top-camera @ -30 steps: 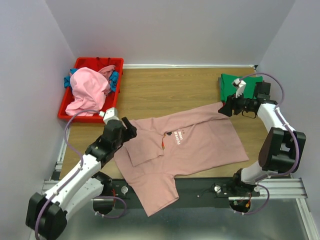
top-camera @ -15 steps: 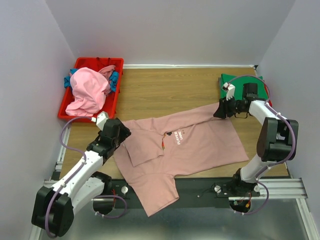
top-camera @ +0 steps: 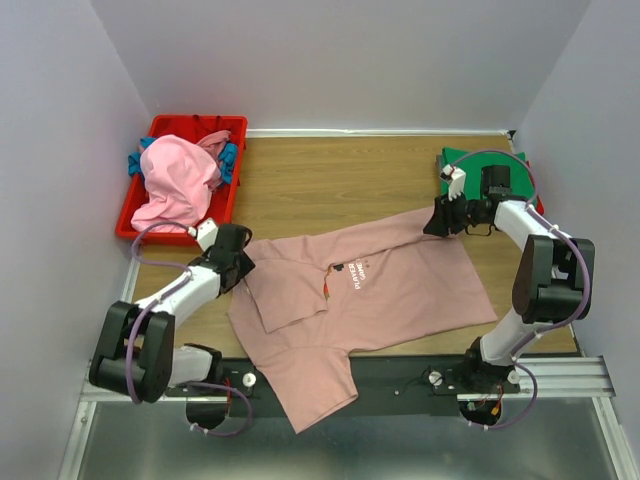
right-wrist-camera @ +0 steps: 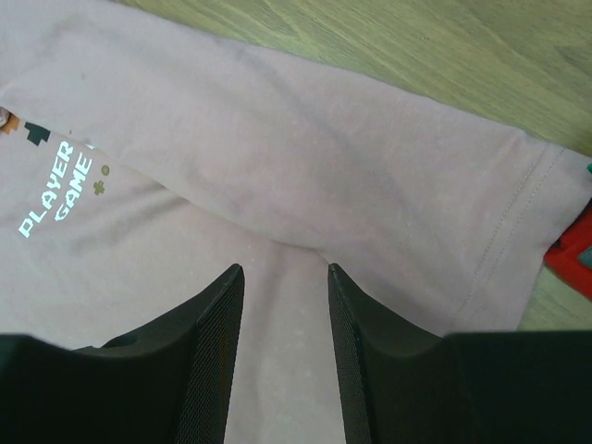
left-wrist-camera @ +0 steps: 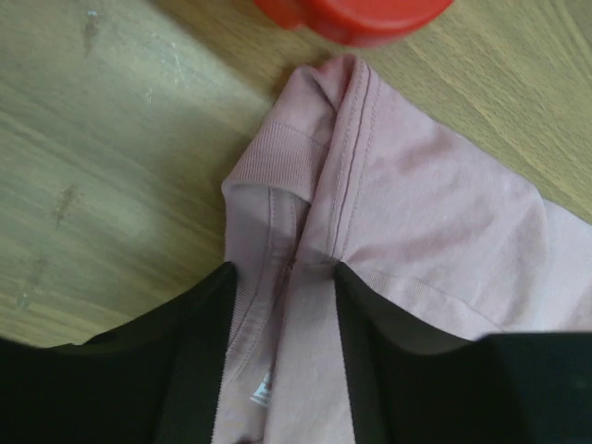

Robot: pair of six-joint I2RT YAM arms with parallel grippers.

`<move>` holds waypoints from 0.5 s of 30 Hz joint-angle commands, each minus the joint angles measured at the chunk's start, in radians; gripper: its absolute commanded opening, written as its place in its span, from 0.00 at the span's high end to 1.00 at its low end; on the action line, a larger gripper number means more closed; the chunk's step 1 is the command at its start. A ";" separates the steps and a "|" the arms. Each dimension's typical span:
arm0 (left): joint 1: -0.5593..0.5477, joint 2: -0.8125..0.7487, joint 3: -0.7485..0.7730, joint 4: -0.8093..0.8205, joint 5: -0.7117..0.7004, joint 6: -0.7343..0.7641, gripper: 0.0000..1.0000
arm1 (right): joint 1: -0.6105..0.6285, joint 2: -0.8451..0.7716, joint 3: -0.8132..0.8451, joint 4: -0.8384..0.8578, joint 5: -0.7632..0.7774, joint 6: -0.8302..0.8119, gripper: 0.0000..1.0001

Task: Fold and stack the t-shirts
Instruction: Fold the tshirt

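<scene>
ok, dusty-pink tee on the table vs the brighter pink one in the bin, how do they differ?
The dusty-pink tee lies spread out on the table; the brighter pink tee is bunched in the red bin. The dusty one shows white text; the brighter shows no print. Both are pink cloth.

A wooden tabletop [top-camera: 340, 180] with visible grain is seen. A dusty-pink t-shirt [top-camera: 400, 290] is spread across its near half, printed side up, with one part draped over the near edge. A red bin [top-camera: 195, 119] is set at the far-left corner, and a green t-shirt [top-camera: 452, 155] is laid at the far-right corner.
</scene>
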 commanded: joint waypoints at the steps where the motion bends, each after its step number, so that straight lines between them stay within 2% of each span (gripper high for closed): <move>1: 0.011 0.091 0.041 -0.082 -0.034 -0.015 0.52 | 0.002 -0.005 0.009 0.012 0.021 0.007 0.52; 4: 0.020 0.102 0.067 -0.154 -0.045 -0.069 0.61 | 0.002 -0.012 0.006 0.012 0.021 0.008 0.52; 9: 0.095 -0.045 0.032 -0.229 -0.066 -0.138 0.66 | 0.002 -0.031 0.005 0.012 0.018 0.010 0.52; 10: 0.104 -0.110 0.026 -0.231 -0.065 -0.140 0.66 | 0.002 -0.032 0.003 0.010 0.018 0.011 0.52; 15: 0.158 -0.222 0.043 -0.282 -0.042 -0.134 0.70 | 0.002 -0.028 0.008 0.010 0.020 0.013 0.52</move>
